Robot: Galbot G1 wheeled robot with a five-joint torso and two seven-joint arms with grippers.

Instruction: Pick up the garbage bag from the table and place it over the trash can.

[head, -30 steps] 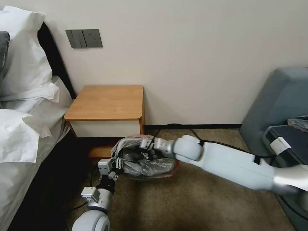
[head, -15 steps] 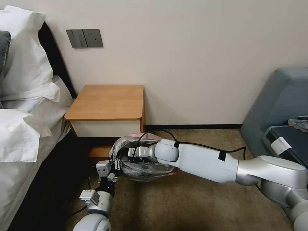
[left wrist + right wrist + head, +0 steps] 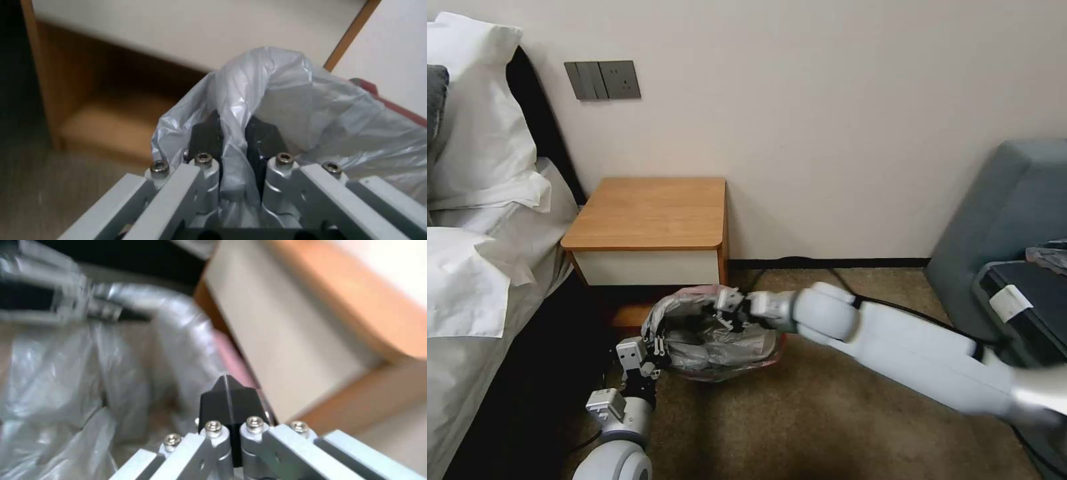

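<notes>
The crinkled grey garbage bag (image 3: 714, 337) is held spread open over the trash can in front of the table (image 3: 647, 213), its pinkish-red edge along the rim. The trash can is hidden under it. My left gripper (image 3: 652, 347) is at the bag's near-left edge. In the left wrist view this gripper (image 3: 233, 133) is shut on a raised fold of the bag (image 3: 285, 93). My right gripper (image 3: 728, 308) is at the bag's far edge, close to the table's leg. In the right wrist view its fingertips (image 3: 229, 396) are pressed together on the thin plastic by the pink edge (image 3: 231, 356).
A bed with white pillows (image 3: 474, 200) stands close on the left. A grey armchair (image 3: 1014, 220) is on the right. A black cable (image 3: 840, 277) runs along my right arm. Open carpet (image 3: 800, 427) lies in front of the bag.
My right gripper drew back out of the bag's inside to its far edge. The bag and my left gripper shifted slightly to the left.
</notes>
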